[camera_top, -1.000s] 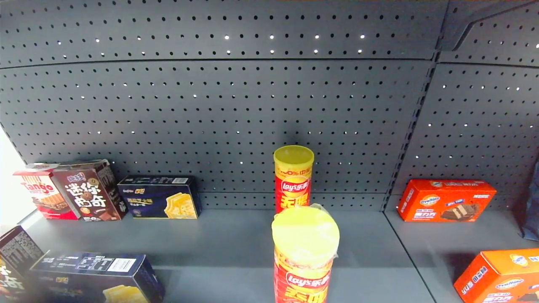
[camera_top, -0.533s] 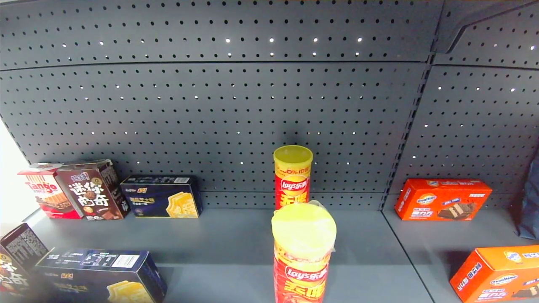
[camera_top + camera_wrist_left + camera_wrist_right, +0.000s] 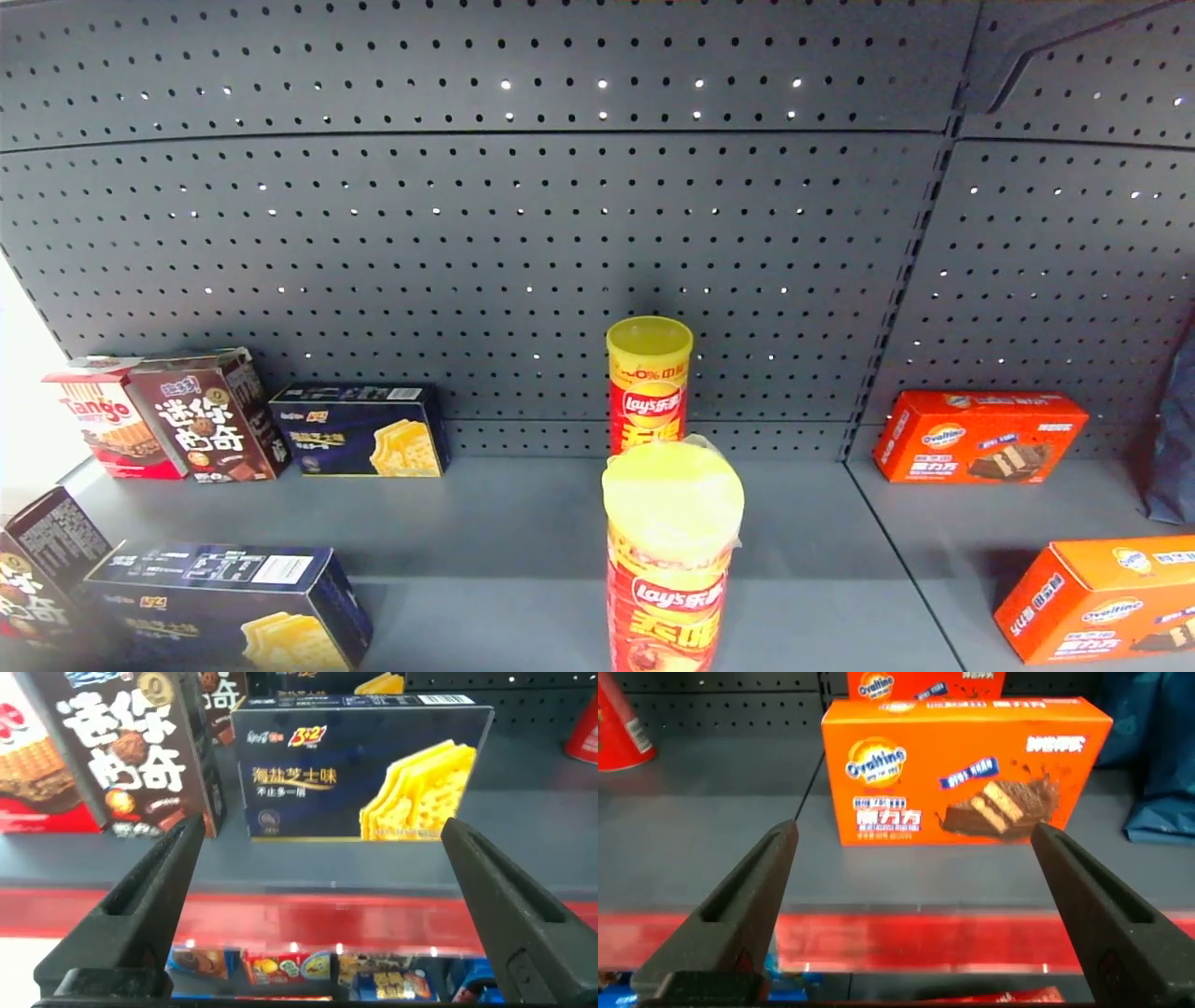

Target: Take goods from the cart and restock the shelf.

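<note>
Only the head camera has drifted; goods on the grey metal shelf (image 3: 523, 523) stay put. Left of the tall red crisp tube (image 3: 670, 569), the navy cardboard box (image 3: 360, 770) lies broadside before the left gripper (image 3: 322, 826), its fingers parted and empty. The right gripper (image 3: 913, 831), equally spread, faces the orange cardboard box (image 3: 962, 770).

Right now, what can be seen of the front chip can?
The front can is a tall red-and-yellow tube with a yellow lid under loose clear film. It stands upright near the front of the grey shelf, directly before a second can at the back panel. Its base is cut off; nothing grips it.
</note>
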{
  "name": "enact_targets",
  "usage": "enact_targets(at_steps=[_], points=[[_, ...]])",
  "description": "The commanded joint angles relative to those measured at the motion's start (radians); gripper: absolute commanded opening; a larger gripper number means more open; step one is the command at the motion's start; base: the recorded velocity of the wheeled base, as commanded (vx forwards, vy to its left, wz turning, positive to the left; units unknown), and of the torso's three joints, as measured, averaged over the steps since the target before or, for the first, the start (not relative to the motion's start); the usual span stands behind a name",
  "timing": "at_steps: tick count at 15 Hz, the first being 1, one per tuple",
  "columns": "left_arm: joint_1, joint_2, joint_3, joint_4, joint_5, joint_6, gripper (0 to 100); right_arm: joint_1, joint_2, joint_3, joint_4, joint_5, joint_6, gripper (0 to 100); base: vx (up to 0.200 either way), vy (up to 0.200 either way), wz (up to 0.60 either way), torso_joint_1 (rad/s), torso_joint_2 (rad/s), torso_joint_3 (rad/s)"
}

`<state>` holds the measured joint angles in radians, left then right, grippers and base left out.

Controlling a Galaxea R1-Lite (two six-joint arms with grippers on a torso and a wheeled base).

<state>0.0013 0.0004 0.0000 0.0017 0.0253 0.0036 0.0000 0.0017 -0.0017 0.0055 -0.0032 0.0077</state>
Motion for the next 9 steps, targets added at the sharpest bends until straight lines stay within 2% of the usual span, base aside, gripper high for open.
enact_targets(at_steps=[1,9], points=[[0.0,0.0,0.0,0.0,-0.001,-0.001,100,0.0,0.001,0.0,-0.001,0.0,0.0,100,0.0,0.0,0.0,0.0,0.0,0.0],[0.0,0.0,0.0,0.0,0.001,-0.001,100,0.0,0.001,0.0,-0.001,0.0,0.0,100,0.0,0.0,0.0,0.0,0.0,0.0]])
